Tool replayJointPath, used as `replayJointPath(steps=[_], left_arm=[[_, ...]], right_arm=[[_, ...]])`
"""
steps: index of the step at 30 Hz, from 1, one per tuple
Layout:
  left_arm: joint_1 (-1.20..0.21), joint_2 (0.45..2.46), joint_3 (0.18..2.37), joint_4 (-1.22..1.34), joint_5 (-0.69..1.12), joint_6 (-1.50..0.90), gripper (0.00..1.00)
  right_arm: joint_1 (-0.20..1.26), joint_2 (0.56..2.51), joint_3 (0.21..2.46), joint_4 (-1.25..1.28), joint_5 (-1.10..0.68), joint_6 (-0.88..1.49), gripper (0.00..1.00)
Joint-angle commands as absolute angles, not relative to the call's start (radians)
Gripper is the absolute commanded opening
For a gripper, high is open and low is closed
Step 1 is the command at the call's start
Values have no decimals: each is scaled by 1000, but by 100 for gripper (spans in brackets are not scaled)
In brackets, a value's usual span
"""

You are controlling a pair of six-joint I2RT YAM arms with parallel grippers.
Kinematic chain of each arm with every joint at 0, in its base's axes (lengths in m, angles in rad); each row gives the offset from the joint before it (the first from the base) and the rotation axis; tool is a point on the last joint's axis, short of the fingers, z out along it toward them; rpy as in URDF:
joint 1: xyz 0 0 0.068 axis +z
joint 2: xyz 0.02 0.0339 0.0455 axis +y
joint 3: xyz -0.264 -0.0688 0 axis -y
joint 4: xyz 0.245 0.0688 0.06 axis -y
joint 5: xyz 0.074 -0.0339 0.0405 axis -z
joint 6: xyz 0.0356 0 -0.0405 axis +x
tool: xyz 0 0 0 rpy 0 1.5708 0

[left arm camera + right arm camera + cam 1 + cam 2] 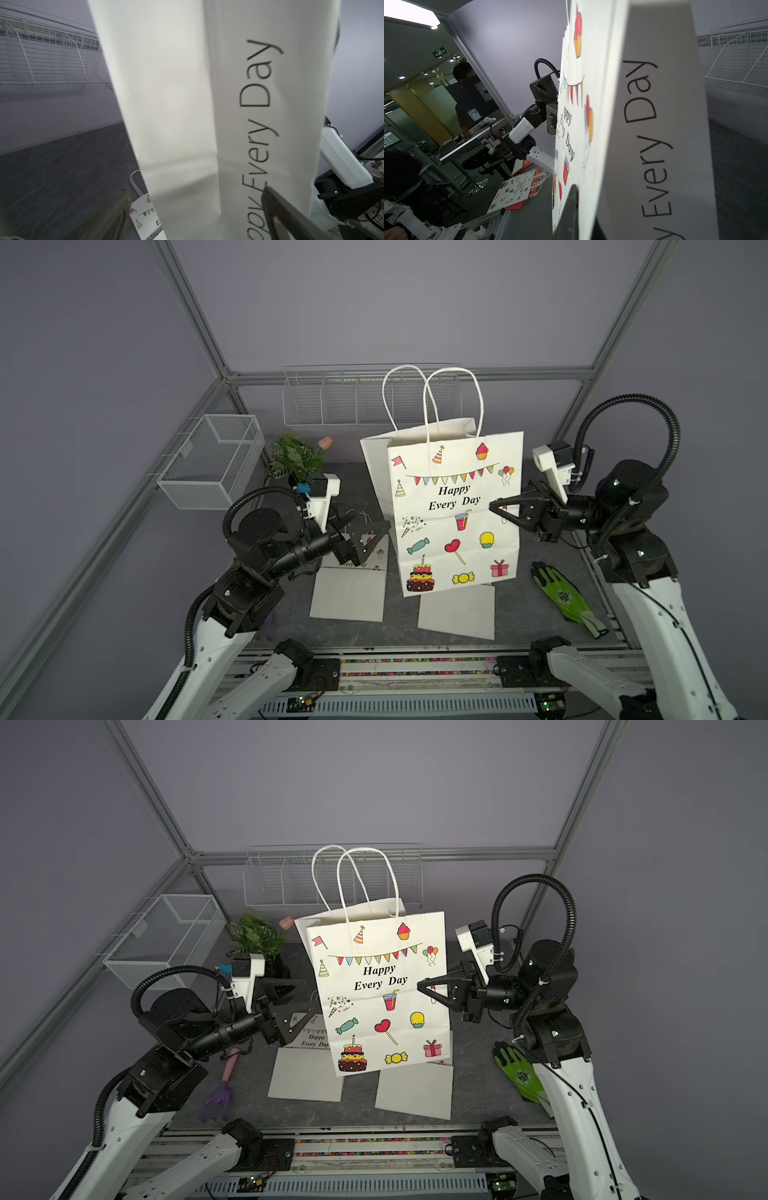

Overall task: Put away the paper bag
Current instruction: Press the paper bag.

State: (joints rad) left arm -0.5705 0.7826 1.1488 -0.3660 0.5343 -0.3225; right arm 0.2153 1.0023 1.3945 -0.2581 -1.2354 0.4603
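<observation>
A white paper bag (453, 510) (378, 990) with party drawings and the words "Happy Every Day" is held upright above the table, its two cord handles up. My right gripper (495, 506) (423, 984) is shut on the bag's right front edge. In the right wrist view one dark finger (571, 212) presses against the printed front panel of the bag (643, 124). My left gripper (376, 523) (309, 996) is open at the bag's left side. In the left wrist view, the lettered side panel (176, 104) stands between the spread fingers (278, 212).
Two flat folded bags (349, 593) (457, 610) lie on the dark tabletop in front. A green glove (561, 593) lies at the right and a purple rake (218, 1094) at the left. Behind are a plant (295, 456), a mesh basket (212, 460) and a wire rack (357, 398).
</observation>
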Motion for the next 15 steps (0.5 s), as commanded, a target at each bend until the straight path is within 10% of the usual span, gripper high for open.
replayJointPath(steps=[1,15], left_arm=[[-563,768,1105,-408,527,-243,98],[-442,864,904,182,899,-563,96]], right_arm=[[209,1003,1415,-150,-1297,552,7],[210,1046,1430,-4,-1341,672,7]])
